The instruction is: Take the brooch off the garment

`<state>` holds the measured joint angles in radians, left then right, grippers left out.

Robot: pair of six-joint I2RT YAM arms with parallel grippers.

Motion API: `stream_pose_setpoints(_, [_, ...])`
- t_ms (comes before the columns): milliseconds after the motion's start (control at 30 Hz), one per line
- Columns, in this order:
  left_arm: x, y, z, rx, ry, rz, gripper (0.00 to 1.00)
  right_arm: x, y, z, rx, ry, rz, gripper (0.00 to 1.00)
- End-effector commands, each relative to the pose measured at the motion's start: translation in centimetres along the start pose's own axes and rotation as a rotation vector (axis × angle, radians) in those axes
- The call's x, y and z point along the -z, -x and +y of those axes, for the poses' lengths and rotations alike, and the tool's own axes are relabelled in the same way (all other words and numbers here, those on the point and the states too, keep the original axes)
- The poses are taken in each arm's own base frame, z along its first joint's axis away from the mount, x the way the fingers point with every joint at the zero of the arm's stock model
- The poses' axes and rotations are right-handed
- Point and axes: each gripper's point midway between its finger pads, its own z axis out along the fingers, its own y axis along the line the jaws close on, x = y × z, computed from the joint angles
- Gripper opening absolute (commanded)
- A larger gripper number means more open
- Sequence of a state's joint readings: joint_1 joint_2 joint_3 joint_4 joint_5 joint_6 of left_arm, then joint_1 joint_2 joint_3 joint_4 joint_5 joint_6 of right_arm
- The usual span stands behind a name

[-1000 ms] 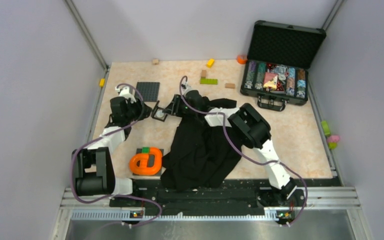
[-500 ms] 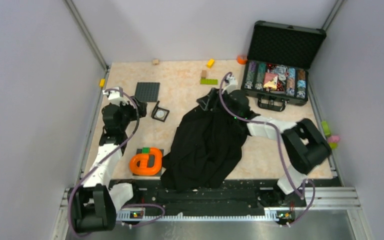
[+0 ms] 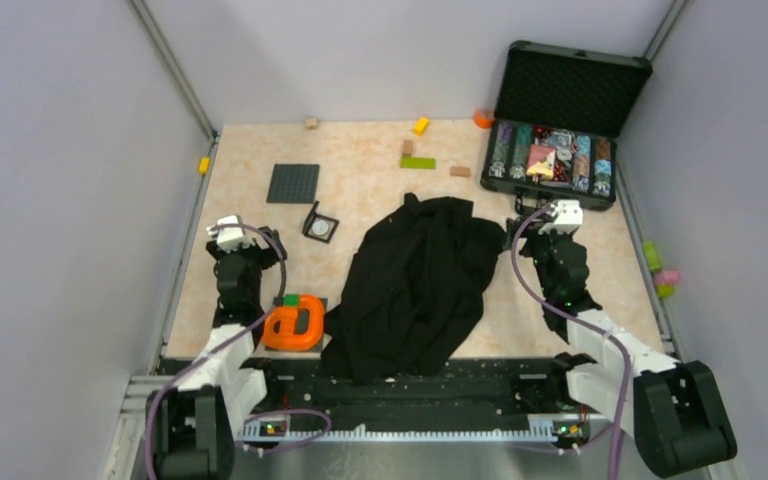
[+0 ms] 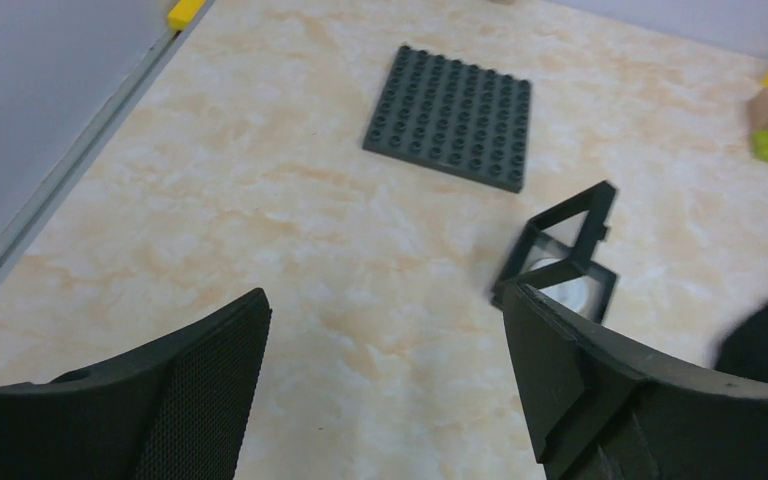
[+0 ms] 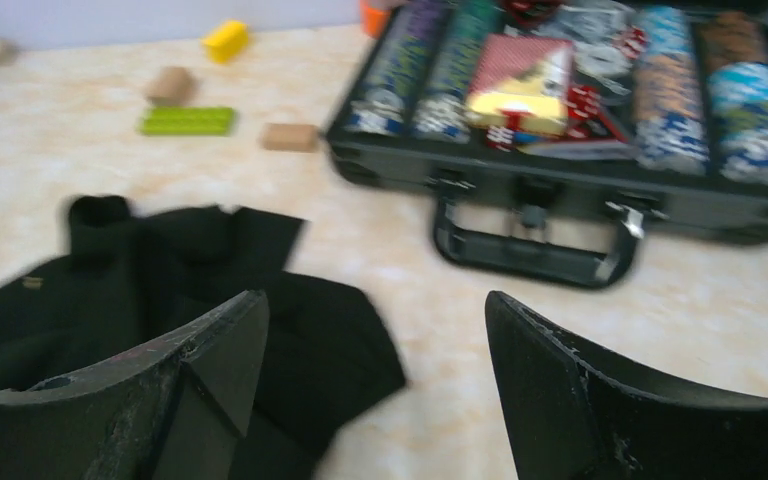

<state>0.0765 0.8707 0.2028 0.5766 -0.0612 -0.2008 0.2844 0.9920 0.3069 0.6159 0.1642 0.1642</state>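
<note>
The black garment (image 3: 415, 285) lies crumpled in the middle of the table. It also shows in the right wrist view (image 5: 160, 270). The brooch (image 3: 320, 227) is a small round whitish disc in a black square frame. It lies on the bare table just left of the garment, apart from it, and shows in the left wrist view (image 4: 572, 290). My left gripper (image 3: 243, 255) is open and empty, near and left of the brooch (image 4: 385, 300). My right gripper (image 3: 550, 240) is open and empty, right of the garment (image 5: 375, 300).
A dark grey studded baseplate (image 3: 293, 183) lies beyond the brooch. An orange object (image 3: 295, 322) sits by the left arm. An open black case of chips (image 3: 560, 150) stands at the back right. Small blocks (image 3: 418, 162) are scattered along the back.
The left arm has pulled back toward the near edge. The right gripper left the garment's far end and swung right. The brooch stays on the table left of the garment.
</note>
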Motion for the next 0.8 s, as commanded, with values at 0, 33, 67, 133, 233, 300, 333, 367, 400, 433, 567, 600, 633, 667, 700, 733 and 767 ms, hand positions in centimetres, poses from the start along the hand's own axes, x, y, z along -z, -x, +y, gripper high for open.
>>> stream_pose_setpoints(0, [-1.5,2.0,2.3,-0.062,0.119,-0.119,0.92,0.9,0.6,-5.8,0.184,-0.196,-0.101,0.82])
stream_pose_setpoints(33, [-1.9,1.4,2.6,-0.065,0.132,-0.108,0.92,0.7,0.2,-6.9,0.162,-0.231,-0.09,0.82])
stream_pose_setpoints(67, [-2.1,0.9,2.8,-0.073,0.136,-0.107,0.92,0.5,-0.4,-7.8,0.125,-0.253,-0.085,0.83])
stream_pose_setpoints(133, [-2.2,0.2,3.2,-0.095,0.142,-0.117,0.92,0.4,-1.4,-9.3,0.103,-0.286,-0.079,0.81])
stream_pose_setpoints(233, [-2.6,0.0,2.7,-0.106,0.109,-0.127,0.91,0.0,-2.7,-10.2,0.103,-0.302,-0.082,0.79])
stream_pose_setpoints(300, [-3.0,-0.2,2.4,-0.103,0.096,-0.108,0.91,0.0,-2.9,-9.9,0.118,-0.273,-0.108,0.77])
stream_pose_setpoints(333, [-3.3,-0.3,2.3,-0.104,0.089,-0.093,0.9,-0.1,-3.1,-9.8,0.118,-0.268,-0.107,0.77])
stream_pose_setpoints(367, [-3.5,-0.5,2.2,-0.088,0.088,-0.084,0.9,-0.4,-3.5,-9.8,0.118,-0.26,-0.097,0.77])
stream_pose_setpoints(400, [-3.7,-1.0,2.1,-0.077,0.075,-0.072,0.91,-0.7,-3.9,-9.8,0.122,-0.249,-0.088,0.77])
stream_pose_setpoints(433, [-4.0,-1.4,2.1,-0.076,0.062,-0.079,0.91,-1.0,-4.4,-9.8,0.132,-0.24,-0.075,0.77])
stream_pose_setpoints(567, [-5.3,-2.1,1.4,-0.094,-0.009,-0.086,0.89,-1.8,-4.8,-10.0,0.131,-0.25,-0.032,0.74])
stream_pose_setpoints(600, [-5.4,-2.5,1.1,-0.107,-0.024,-0.064,0.89,-1.8,-4.9,-10.0,0.127,-0.254,-0.026,0.72])
stream_pose_setpoints(633, [-5.7,-2.7,0.7,-0.116,-0.048,-0.052,0.87,-1.8,-4.9,-10.0,0.126,-0.254,-0.024,0.7])
stream_pose_setpoints(667, [-5.9,-2.8,0.1,-0.129,-0.085,-0.039,0.84,-1.8,-4.8,-10.1,0.128,-0.255,-0.032,0.68])
stream_pose_setpoints(700, [-6.1,-3.2,-0.1,-0.138,-0.102,-0.019,0.95,-1.8,-4.9,-10.1,0.129,-0.255,-0.03,0.66])
stream_pose_setpoints(733, [-6.4,-3.6,-0.1,-0.14,-0.101,0.012,0.97,-1.8,-4.9,-10.1,0.128,-0.256,-0.029,0.65])
stream_pose_setpoints(767, [-6.7,-3.5,0.0,-0.146,-0.096,0.02,0.98,-1.8,-4.8,-10.1,0.129,-0.256,-0.034,0.68])
